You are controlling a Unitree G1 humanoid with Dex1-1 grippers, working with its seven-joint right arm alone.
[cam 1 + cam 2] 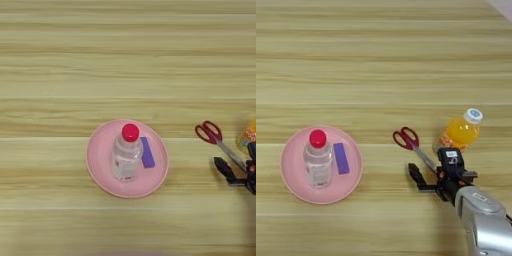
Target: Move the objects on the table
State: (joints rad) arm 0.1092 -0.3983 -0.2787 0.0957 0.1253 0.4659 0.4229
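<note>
Right arm [481,220] enters from bottom right corner, silver forearm angled up-left, low over the bench [381,65]. Black wrist block ahead of the silver housing. Gripper [428,170] points left/up-left, two black fingers spread apart, one finger [416,177] lower-left, the other upper-right.

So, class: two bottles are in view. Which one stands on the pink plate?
The clear bottle with the red cap, beside the purple block. The orange bottle is on the bare table.
</note>
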